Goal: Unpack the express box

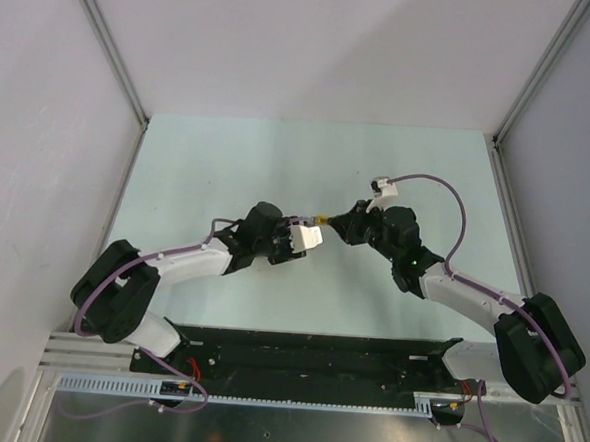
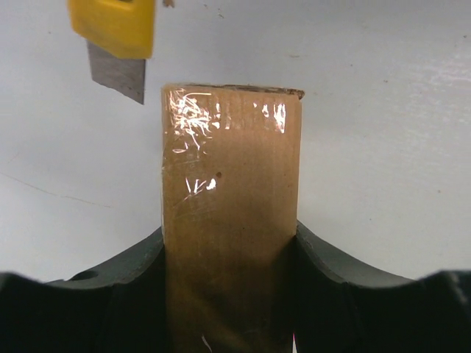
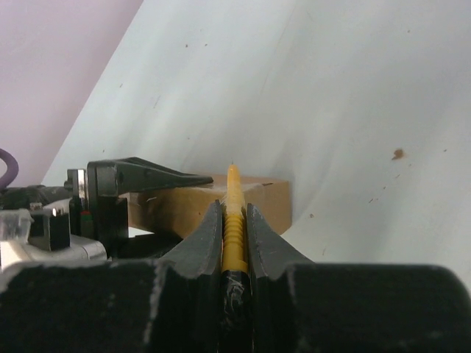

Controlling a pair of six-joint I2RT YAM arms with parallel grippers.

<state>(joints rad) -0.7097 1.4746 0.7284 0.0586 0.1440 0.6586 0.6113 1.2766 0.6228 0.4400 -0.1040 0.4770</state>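
The express box [image 2: 232, 206] is a plain brown cardboard box with shiny clear tape over its top. My left gripper [image 2: 229, 254] is shut on it, one finger pressed to each long side, and holds it above the table. My right gripper [image 3: 234, 217] is shut on a yellow-and-black utility knife [image 3: 234, 198], whose nose points at the express box [image 3: 268, 197]. In the left wrist view the knife's yellow nose [image 2: 116, 26] and bare steel blade [image 2: 118, 73] hang just off the box's far left corner, not touching it. From above, the left gripper [image 1: 309, 237] and the right gripper [image 1: 337, 224] meet mid-table.
The pale green table [image 1: 279, 160] is walled by white panels at the left, right and back. A black base rail [image 1: 307, 357] runs along the near edge. The left gripper's finger [image 3: 140, 173] shows beside the box in the right wrist view.
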